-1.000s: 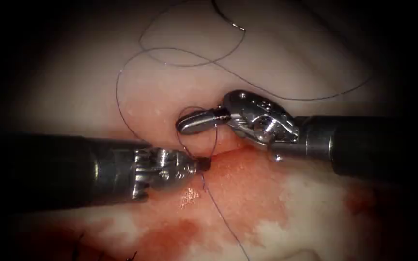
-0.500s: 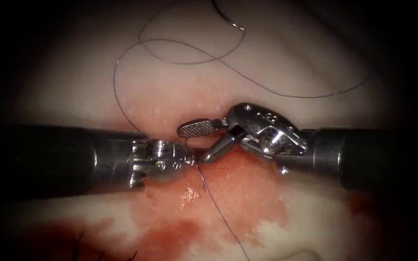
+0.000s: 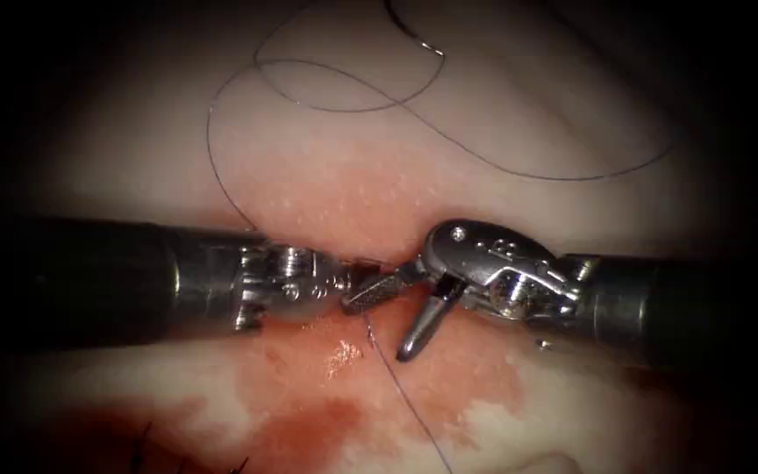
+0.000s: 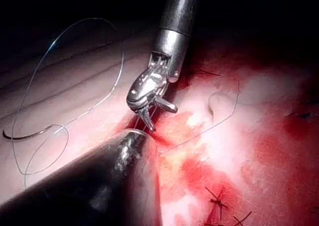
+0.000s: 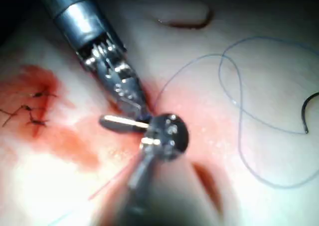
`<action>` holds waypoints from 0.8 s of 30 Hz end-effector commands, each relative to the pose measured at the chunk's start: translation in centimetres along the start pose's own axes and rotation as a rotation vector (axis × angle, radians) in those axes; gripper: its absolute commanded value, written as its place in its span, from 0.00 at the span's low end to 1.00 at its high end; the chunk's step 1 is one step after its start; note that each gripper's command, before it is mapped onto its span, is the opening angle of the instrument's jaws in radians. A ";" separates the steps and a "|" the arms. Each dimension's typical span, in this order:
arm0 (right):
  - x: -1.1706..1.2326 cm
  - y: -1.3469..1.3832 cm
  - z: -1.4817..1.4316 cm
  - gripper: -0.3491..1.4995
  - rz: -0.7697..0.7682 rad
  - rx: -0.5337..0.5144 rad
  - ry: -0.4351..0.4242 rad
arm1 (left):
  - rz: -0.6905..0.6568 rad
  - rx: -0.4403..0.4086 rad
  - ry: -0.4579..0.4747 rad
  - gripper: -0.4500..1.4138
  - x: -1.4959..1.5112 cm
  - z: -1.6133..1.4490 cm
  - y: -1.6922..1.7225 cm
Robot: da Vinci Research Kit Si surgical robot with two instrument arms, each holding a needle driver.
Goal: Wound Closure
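Note:
My left tool (image 3: pixel 355 277) comes in from the left and is shut on the thread (image 3: pixel 396 386) at its tip, over the cut (image 3: pixel 392 262). My right tool (image 3: pixel 377 326) meets it from the right with its jaws open and holding nothing; one jaw lies against the left tip and the other points down. The thread runs between them toward the front edge. The curved needle (image 3: pixel 414 35) lies free on the pale tissue (image 3: pixel 502 114) at the far top, outside the tissue, held by neither tool. The needle (image 4: pixel 20 136) trails long thread loops (image 4: pixel 89 61). The right tool's open jaws (image 4: pixel 149 117) touch my left tip.
Red fluid (image 3: pixel 309 421) covers the tissue in front of the tools. Earlier stitches (image 3: pixel 146 439) sit at the front left, and those stitches (image 5: pixel 30 111) also appear in both wrist views. Loose thread (image 3: pixel 484 158) loops behind both tools.
The right tool's jaws were shut with a thread loop around them; they have opened and dropped down to the left tool's tip. The left tool rose slightly and still holds the thread.

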 end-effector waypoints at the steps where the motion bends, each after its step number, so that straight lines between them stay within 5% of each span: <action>1: -0.02 0.06 0.07 0.51 -0.046 0.032 -0.042 | 0.001 0.000 0.001 0.00 0.02 0.07 0.00; 16: -0.37 0.01 0.12 0.46 -0.134 0.287 -0.424 | 0.012 -0.001 0.004 0.00 0.06 0.01 0.10; 24: -0.53 -0.05 0.11 0.44 -0.176 0.359 -0.504 | 0.017 0.004 0.001 0.00 0.01 0.00 0.11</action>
